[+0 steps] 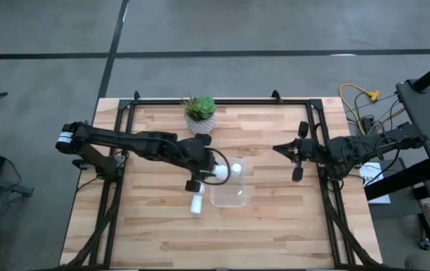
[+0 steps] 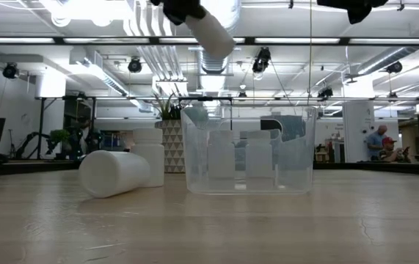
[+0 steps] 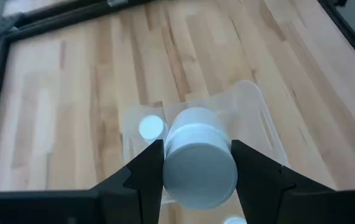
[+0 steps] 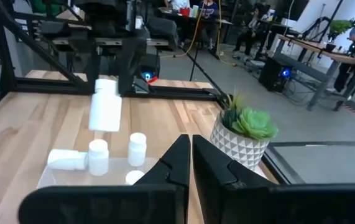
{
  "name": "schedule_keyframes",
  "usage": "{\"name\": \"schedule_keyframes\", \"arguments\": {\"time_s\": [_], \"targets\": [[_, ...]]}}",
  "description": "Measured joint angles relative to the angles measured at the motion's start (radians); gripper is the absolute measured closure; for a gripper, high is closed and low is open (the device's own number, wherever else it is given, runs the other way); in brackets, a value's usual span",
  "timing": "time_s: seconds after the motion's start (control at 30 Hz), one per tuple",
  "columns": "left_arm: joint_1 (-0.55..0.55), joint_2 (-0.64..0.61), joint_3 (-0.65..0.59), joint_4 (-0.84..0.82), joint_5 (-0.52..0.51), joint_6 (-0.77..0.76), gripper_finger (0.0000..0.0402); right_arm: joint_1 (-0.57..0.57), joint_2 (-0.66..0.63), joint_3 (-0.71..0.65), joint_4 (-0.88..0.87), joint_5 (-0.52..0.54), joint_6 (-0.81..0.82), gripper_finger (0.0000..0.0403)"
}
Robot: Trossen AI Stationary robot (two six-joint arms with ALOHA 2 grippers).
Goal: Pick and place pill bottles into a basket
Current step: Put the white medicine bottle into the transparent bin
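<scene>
My left gripper (image 1: 213,172) hangs over the left rim of the clear basket (image 1: 231,197), shut on a white pill bottle (image 3: 197,165). The low view shows that bottle (image 2: 213,33) high above the basket (image 2: 297,161). A capped bottle (image 3: 151,127) stands inside the basket. Left of the basket on the table, one bottle (image 2: 114,172) lies on its side and another (image 2: 149,155) stands upright. My right gripper (image 4: 189,163) is shut and holds nothing, near the table's right edge (image 1: 297,150). My left gripper pinches the bottle between its two fingers (image 3: 141,177), one on each side of the round body (image 3: 168,160). The fingers come from the table's left, slanting down. The bottle is tilted and lifted clear, above the basket.
A whitish pot with a green plant (image 1: 199,113) stands at the far edge, behind the basket. Black frame rails (image 1: 117,188) run along the table's left and right sides. Bare wood lies near the front edge (image 1: 222,241).
</scene>
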State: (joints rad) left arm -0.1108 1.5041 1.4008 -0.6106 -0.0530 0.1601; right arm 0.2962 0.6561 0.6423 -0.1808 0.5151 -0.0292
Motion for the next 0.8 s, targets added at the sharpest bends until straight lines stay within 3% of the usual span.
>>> {"name": "schedule_keyframes", "arguments": {"time_s": [0.23,0.5,0.8], "targets": [[0.014,0.147,0.269,-0.232,0.002,0.017,0.0257,0.0,-0.006,-0.017,-0.002,0.0,0.007,0.0394],[0.056,0.332,0.57,-0.496,0.031,-0.063,0.0257,0.0,-0.006,-0.019,-0.075,0.001,0.042,0.0394],[0.06,0.448,0.657,-0.56,0.151,-0.129,0.0257,0.0,-0.006,-0.022,-0.16,0.01,0.088,0.0394]]}}
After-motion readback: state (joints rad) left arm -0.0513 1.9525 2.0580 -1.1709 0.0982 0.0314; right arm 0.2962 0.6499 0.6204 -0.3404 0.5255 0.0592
